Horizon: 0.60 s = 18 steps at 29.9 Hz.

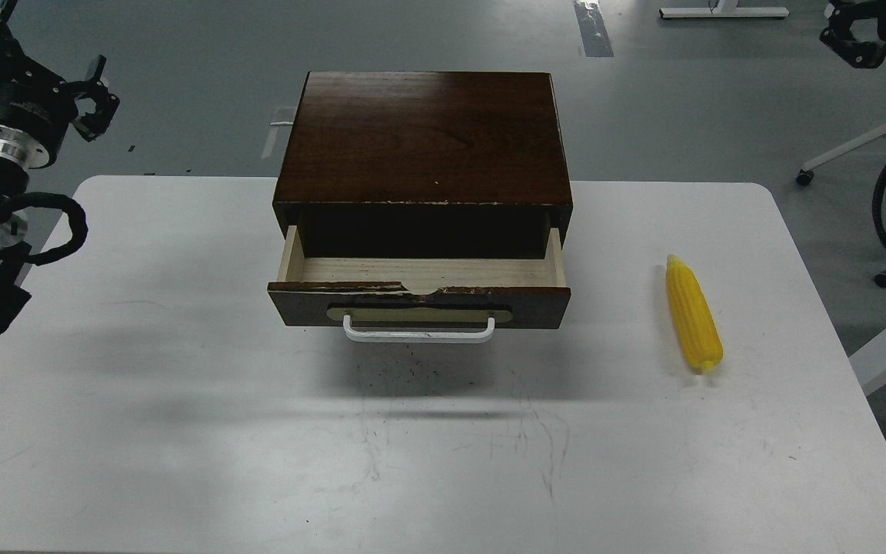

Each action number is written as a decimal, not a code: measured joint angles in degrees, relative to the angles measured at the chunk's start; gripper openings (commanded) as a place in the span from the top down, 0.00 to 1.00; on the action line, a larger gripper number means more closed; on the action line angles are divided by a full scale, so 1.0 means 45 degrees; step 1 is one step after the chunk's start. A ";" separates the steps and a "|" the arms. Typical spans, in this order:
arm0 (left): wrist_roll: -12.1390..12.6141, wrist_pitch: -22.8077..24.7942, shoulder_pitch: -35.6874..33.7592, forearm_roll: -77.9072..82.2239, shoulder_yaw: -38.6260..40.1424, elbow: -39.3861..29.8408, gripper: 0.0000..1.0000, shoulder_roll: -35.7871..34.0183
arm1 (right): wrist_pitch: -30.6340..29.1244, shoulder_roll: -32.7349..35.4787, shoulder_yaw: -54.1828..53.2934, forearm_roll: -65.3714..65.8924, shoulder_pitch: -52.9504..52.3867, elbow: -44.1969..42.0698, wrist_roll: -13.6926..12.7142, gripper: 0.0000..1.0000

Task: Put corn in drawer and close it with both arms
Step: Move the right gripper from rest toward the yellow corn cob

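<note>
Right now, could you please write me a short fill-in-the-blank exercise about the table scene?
1. The corn lies on the table to the ____ of the box.
2. The drawer is pulled ____.
3. The drawer's bar handle is coloured ____.
4. The inside of the drawer holds ____.

Missing words: right; open; white; nothing.

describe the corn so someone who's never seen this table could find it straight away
Start at the white table with the dark brown wooden box standing at its middle, its drawer pulled open toward the near edge. Look to the right of the box, on bare tabletop: the corn lies there alone, touching nothing. It is the only bright yellow thing, a ribbed cob tapering to a point at its far end.
</note>
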<state>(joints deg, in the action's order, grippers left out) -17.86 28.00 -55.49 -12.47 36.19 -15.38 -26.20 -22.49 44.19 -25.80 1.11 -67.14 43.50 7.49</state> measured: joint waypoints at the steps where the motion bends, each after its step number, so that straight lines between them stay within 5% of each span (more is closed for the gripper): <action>1: 0.0008 0.0000 0.0018 0.0006 -0.0041 0.0000 0.02 0.0000 | 0.0018 0.0080 0.0560 0.0560 -0.0464 0.0064 -0.0044 0.00; 9: 0.0008 0.0000 0.0179 0.0026 -0.0607 -0.0025 0.02 -0.0001 | 0.0091 0.0036 0.3916 0.3818 -0.2805 0.0830 -0.1097 0.00; 18: -0.0055 0.0000 0.0239 -0.0020 -0.0641 -0.0017 0.02 -0.0263 | 0.0099 -0.0857 0.8178 0.6526 -0.4457 0.1013 -0.1237 0.00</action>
<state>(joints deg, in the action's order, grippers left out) -18.11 28.00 -54.41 -12.56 33.31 -15.46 -27.39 -22.04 40.33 11.00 30.48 -87.20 48.06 1.92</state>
